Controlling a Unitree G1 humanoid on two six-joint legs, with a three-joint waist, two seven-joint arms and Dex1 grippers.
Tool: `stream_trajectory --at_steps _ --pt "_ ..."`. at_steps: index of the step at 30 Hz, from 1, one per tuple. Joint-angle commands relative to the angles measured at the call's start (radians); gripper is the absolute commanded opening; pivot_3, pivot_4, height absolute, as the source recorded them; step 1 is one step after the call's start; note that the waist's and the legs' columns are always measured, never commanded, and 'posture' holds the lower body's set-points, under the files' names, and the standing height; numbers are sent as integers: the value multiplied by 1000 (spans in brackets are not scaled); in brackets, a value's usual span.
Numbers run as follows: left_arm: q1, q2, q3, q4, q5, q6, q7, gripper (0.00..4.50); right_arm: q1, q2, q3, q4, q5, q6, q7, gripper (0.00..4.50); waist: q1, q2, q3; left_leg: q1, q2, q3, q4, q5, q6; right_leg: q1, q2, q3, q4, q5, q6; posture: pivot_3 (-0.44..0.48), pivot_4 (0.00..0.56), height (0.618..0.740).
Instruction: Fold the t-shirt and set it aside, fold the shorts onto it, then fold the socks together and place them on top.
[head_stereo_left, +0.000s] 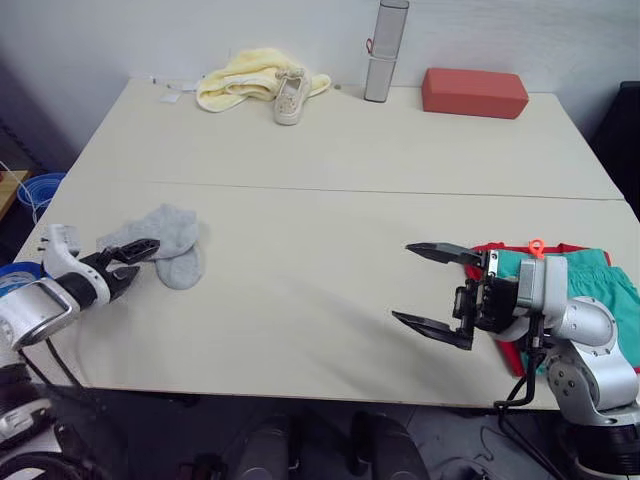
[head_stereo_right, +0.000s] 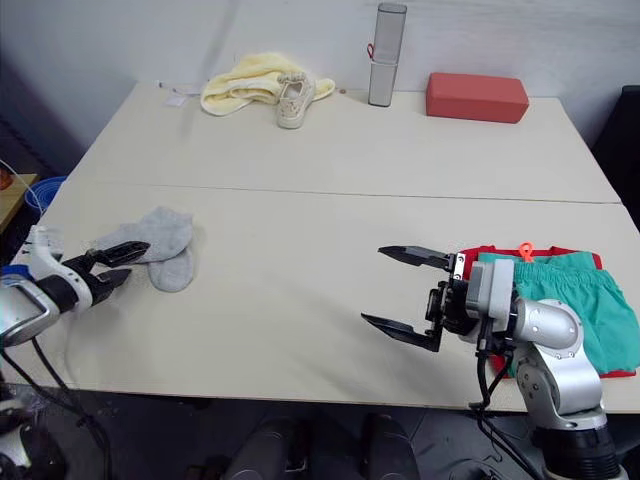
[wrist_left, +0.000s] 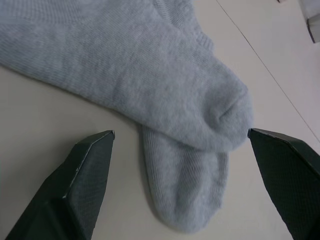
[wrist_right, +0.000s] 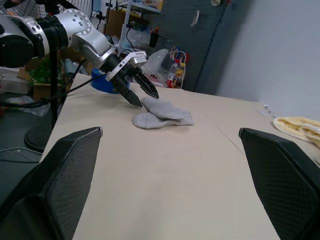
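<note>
The socks lay overlapped near the left front edge of the tabletop, and the left gripper sat just beside them with its fingers spread apart, grasping nothing. At the right front, the teal shorts rested folded on the red t-shirt, while the right gripper hovered just to their left with its fingers wide open and empty. A yellow cloth, a sneaker, a grey cylinder and a red block stood along the far edge.
</note>
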Motion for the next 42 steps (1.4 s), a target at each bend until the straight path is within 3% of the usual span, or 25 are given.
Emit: stream_trajectory --at_steps 1,11,14,21,26,29,34,37,40,42 --pt "-101 10 -49 120 83 1 -9 4486 0 -2 -21 -28 15 -8 -5 4500 0 0 0 0 0 0 0 0 0 0 0 0 1 0 0 0 150 740" --pt "-311 -15 -285 408 396 -57 -177 4486 24 9 -57 -24 51 -22 1 4500 13 2 -2 7 -2 2 0 2 0 5 -1 1 1 0 0 0 150 740" --pt "-329 -34 -338 462 474 -79 -242 3928 34 12 -67 -34 60 -21 -3 4500 16 7 -5 17 -2 2 -3 1 -1 15 -1 1 -4 0 0 0 150 740" --pt "-339 -87 -398 537 613 -134 -337 1644 61 19 -76 -54 70 -16 -21 4500 36 15 -10 17 -2 2 -3 1 -1 16 -4 1 -5 0 0 0 150 740" --pt "-334 -104 -371 551 666 -170 -374 27 62 20 -75 -72 65 -4 -57 4500 48 17 -12 17 -3 2 -3 0 1 16 -5 1 -6 0 1 0 150 740" --pt "-315 -118 -325 527 654 -171 -381 27 74 13 -81 -87 69 6 -74 4500 52 18 -12 17 -3 2 -3 0 1 16 -5 1 -7 0 1 0 150 740" --pt "-271 -143 -266 346 598 -58 -383 27 84 1 -86 -99 67 15 -89 4500 53 18 -12 16 -3 1 -3 -1 2 16 -5 2 -8 0 1 0 150 740" --pt "-221 -184 -213 117 528 75 -357 27 95 -8 -97 -101 69 22 -85 4500 51 17 -11 15 -3 1 -3 -2 3 16 -5 1 -9 1 2 0 150 740" --pt "-166 -271 -146 -140 488 222 -288 27 108 -17 -109 -100 72 26 -77 4500 51 11 -8 13 -3 1 -3 -3 3 16 -5 1 -12 1 2 0 150 740" --pt "-136 -376 -90 -295 475 314 -239 27 120 -23 -118 -95 77 26 -65 4500 47 7 -6 13 -3 1 -3 -3 3 16 -5 1 -13 1 3 0 150 740"
